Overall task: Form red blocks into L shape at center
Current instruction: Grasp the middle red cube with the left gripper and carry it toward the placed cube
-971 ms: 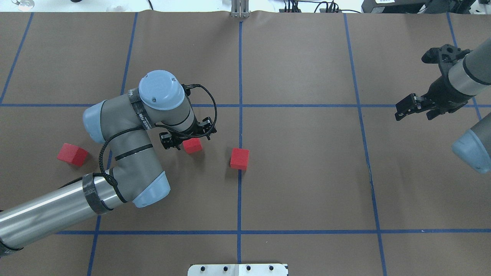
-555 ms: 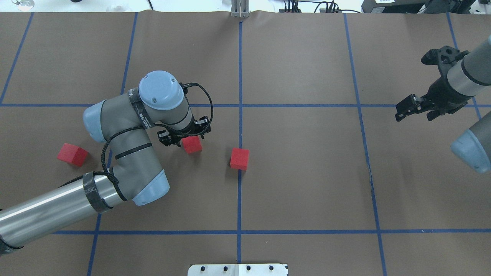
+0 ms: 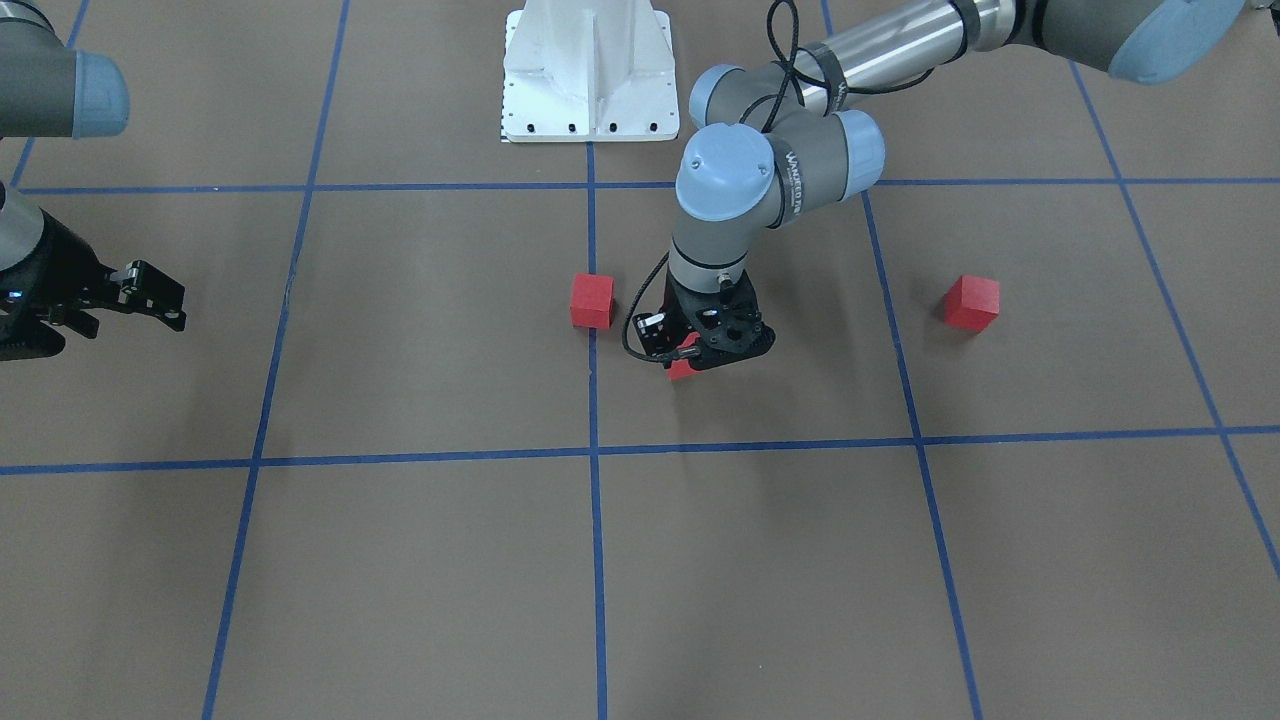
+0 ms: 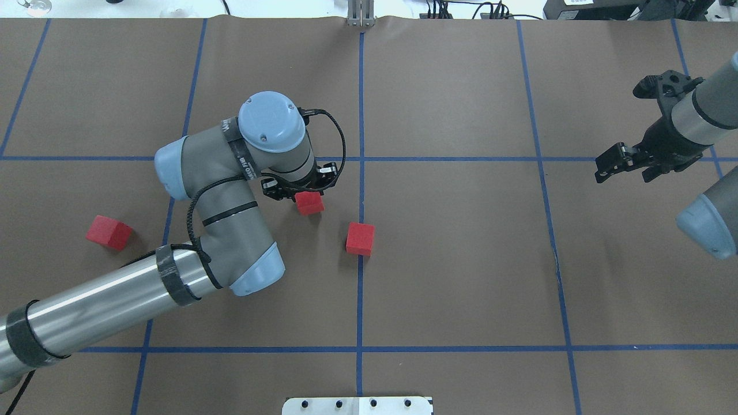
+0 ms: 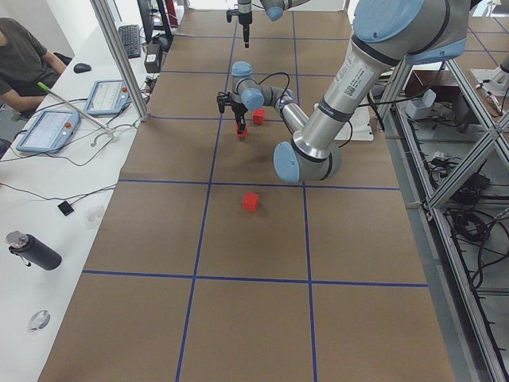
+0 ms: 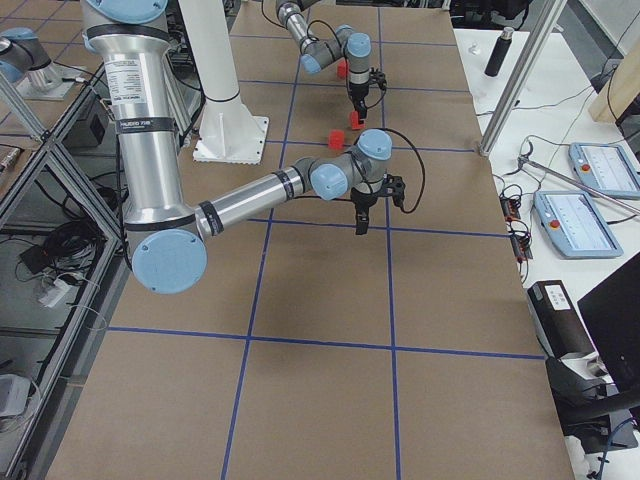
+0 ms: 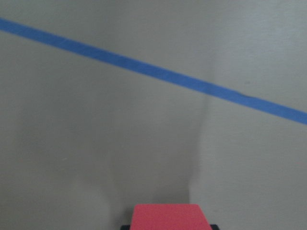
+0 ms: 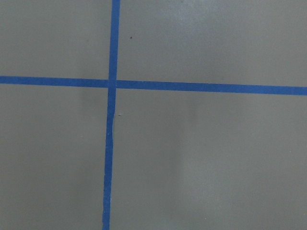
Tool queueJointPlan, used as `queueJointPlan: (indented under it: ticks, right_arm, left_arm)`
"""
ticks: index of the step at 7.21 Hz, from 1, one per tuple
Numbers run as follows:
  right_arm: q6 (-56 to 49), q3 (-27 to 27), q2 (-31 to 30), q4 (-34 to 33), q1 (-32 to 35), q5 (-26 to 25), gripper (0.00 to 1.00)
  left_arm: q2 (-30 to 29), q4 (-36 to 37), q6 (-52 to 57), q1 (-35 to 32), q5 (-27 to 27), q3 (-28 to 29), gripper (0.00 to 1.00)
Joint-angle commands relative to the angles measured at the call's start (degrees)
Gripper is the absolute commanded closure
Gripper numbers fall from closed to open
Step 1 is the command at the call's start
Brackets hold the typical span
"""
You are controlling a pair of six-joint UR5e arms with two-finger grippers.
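Nearest the robot, the first block (image 4: 360,238) is sitting on the desk (image 4: 461,276), right on the blue centre line (image 4: 359,305), where the L is probably being started. Well apart from it, towards the robot's left, the second block (image 4: 109,231) is lying untouched.

A little farther out, the left arm (image 4: 230,173) is reaching over the desk with its jaws clamped around the third block (image 4: 309,203). This block is hanging near the first one without touching it. I cannot tell whether it is riding clear of the desk or skimming it.

Farthest out, the right arm (image 4: 689,115) is waiting with its jaws apparently spread and holding nothing.

Most of the risk is lying in the set-down. Coming in too close or too low could be nudging the first block off the line. Releasing the cube while it is turned askew would be leaving the faces unmatched and the L crooked. A shallow pinch could also be letting the small cube twist on the way.
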Motion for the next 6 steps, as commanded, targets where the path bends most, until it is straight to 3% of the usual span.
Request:
queueJointPlan:
  ticks: [1,5,6]
  right_arm:
    - [-0.2,-0.3,0.1,0.0,-0.1,-0.1,0.00]
    - [-0.1,-1.1,0.5,0.2,-0.1,-0.2,0.00]
    - [0.0,-2.7,0.4,3.7,-0.1,-0.1,0.00]
  left_arm:
    - [-9.5,0.1,4.0,0.1,1.4,10.0,1.00]
    - [-10.5,-0.4,4.2,2.2,1.4,10.7,1.00]
    - [-10.5,-0.3,4.2,2.5,1.2,10.4,1.00]
